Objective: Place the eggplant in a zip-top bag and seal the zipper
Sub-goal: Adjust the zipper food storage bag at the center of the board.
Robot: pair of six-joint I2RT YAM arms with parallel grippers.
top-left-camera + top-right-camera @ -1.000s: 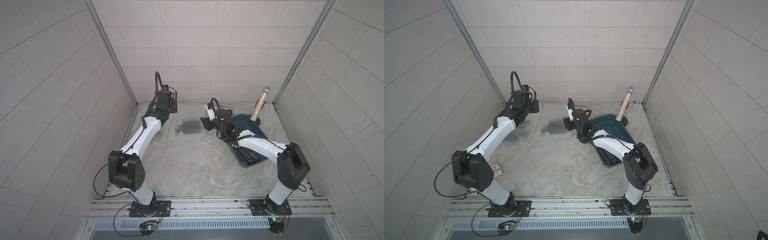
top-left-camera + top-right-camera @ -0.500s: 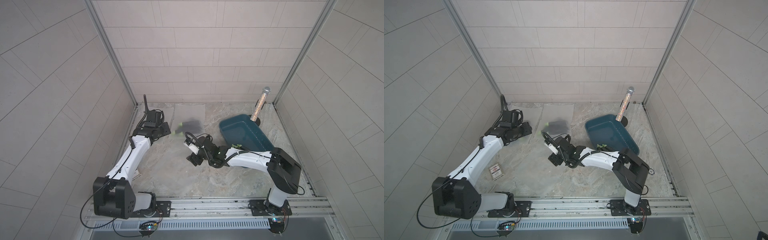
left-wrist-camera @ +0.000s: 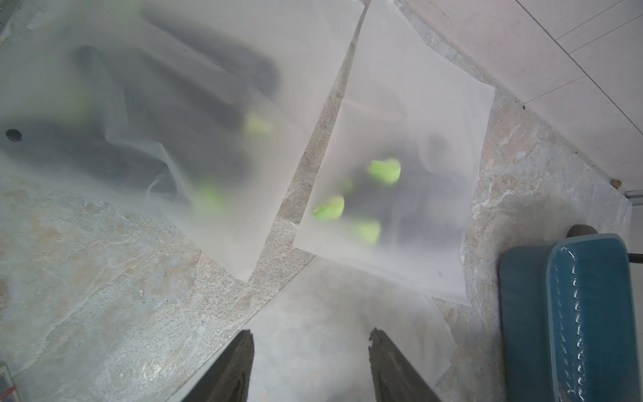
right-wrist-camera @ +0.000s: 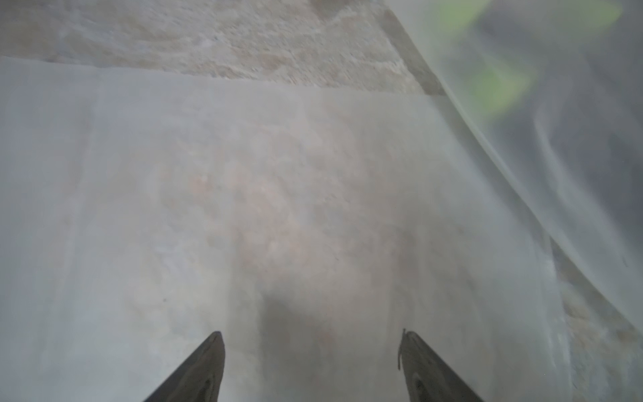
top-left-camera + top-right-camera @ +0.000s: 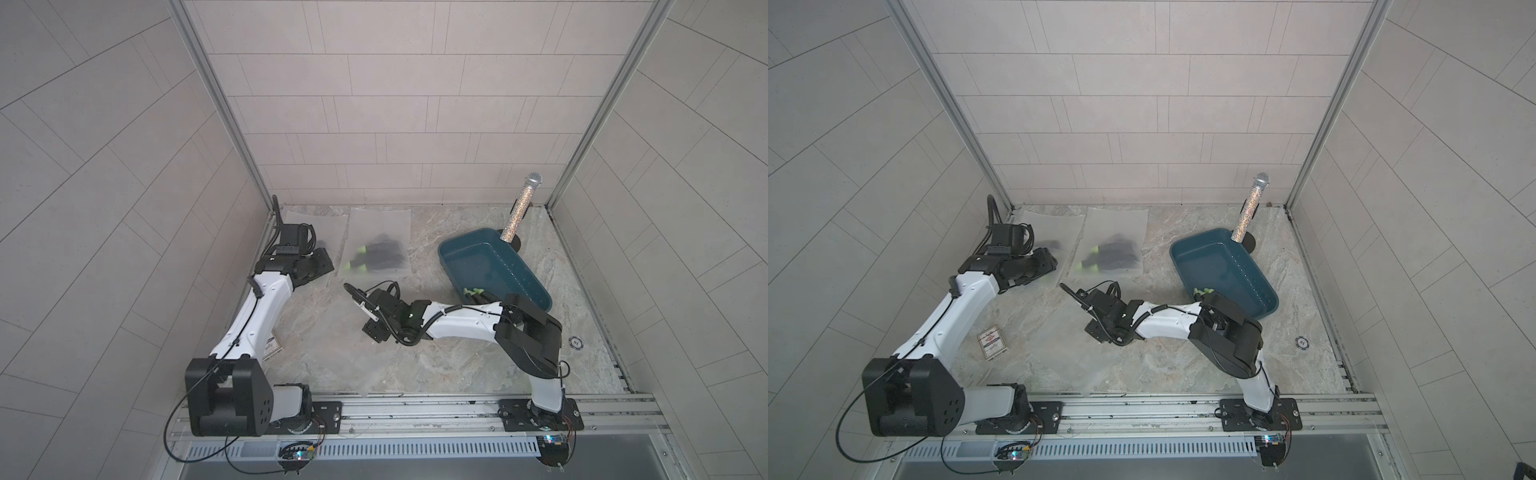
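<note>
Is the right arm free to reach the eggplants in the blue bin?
Probably yes: the right gripper is open and empty above a flat bag, and the eggplants lie uncovered in the near corner of the bin, though close beside that arm's elbow.

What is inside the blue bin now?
In both top views the blue bin holds eggplants at its near corner, green stems showing. The right arm covers part of that corner, so how many there are cannot be told.

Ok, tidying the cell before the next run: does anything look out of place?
Yes: a glittery microphone stands upright behind the blue bin, a card box lies by the left arm, and a poker chip lies by the right arm. None fit this task.
</note>
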